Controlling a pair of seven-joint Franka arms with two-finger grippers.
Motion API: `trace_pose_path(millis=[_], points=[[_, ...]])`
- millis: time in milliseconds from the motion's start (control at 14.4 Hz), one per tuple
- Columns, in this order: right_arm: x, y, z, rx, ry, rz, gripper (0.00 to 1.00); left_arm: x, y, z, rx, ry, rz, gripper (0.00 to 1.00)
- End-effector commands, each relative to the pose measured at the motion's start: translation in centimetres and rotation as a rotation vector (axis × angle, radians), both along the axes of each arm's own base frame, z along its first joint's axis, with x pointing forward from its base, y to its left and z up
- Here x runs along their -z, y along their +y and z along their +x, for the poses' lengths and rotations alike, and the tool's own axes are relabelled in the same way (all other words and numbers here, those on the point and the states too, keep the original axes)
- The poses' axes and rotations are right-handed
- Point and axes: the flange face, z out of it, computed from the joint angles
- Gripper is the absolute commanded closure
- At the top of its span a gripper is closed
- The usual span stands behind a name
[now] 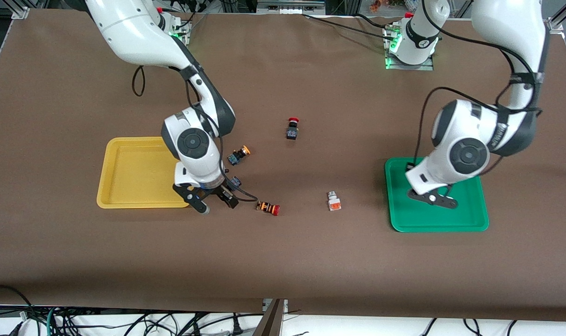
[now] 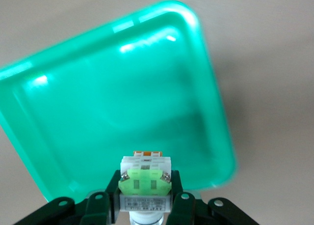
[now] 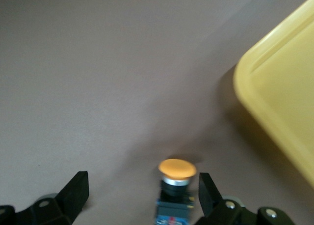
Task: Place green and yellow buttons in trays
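My left gripper is shut on a white-bodied button with a green face and holds it over the green tray. In the front view this gripper hangs above that tray and hides the button. My right gripper is open low over the table by a corner of the yellow tray. A blue-bodied button with a yellow-orange cap lies between its fingers, close to one. From the front, that gripper shows beside the yellow tray, with the button half hidden.
A second yellow-capped button lies beside the right arm's wrist. A white button with an orange face sits between the trays. A black switch with a red mushroom cap and an orange-banded red-capped switch also lie on the brown table.
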Motion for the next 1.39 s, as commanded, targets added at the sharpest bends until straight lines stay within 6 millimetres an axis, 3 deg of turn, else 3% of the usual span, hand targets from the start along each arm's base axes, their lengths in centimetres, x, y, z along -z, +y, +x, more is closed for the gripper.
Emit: trace_pose_path(millis=[0,69,208,278,347,486,555,694,833,1041,1110,1318], points=[[2.8,1.0,-0.4,0.034,-0.005,0.008,0.01,5.4,3.3,2.0,0.102,-0.036,-0.026,0.94],[3.1,0.9,-0.6,0.034,0.001,0.005,0.01,7.0,3.3,2.1,0.117,-0.042,-0.036,0.92],[3.6,0.8,-0.8,0.033,0.011,-0.002,0.01,9.8,2.3,1.5,0.112,-0.017,-0.048,0.79],[4.0,0.7,-1.1,0.035,0.018,-0.005,0.01,10.0,2.1,1.4,0.114,-0.014,-0.048,0.53],[4.5,0.6,-1.5,0.033,0.026,-0.009,0.03,10.0,2.1,1.4,0.111,-0.014,-0.05,0.01],[5.6,0.5,-2.2,0.021,0.028,-0.009,0.14,9.2,1.9,1.7,0.117,-0.021,-0.052,0.0],[6.1,0.5,-2.5,0.014,0.02,-0.003,0.17,7.8,0.4,1.8,0.133,-0.039,-0.065,0.0],[7.2,0.5,-3.3,0.002,-0.002,0.02,0.24,4.6,-4.5,2.2,0.144,-0.078,-0.128,0.0],[7.4,0.5,-3.5,-0.016,-0.009,0.027,0.51,1.7,-8.4,3.5,0.022,-0.097,-0.17,0.0],[6.5,0.8,-3.1,-0.06,-0.024,0.028,0.91,2.8,-14.2,4.2,-0.192,-0.107,-0.219,0.0],[6.2,0.9,-3.1,-0.086,-0.028,0.027,1.0,3.3,-16.6,4.0,-0.258,-0.113,-0.213,0.0],[4.5,0.8,-2.5,-0.132,-0.049,0.027,1.0,6.3,-22.7,3.6,-0.503,-0.14,-0.185,0.0]])
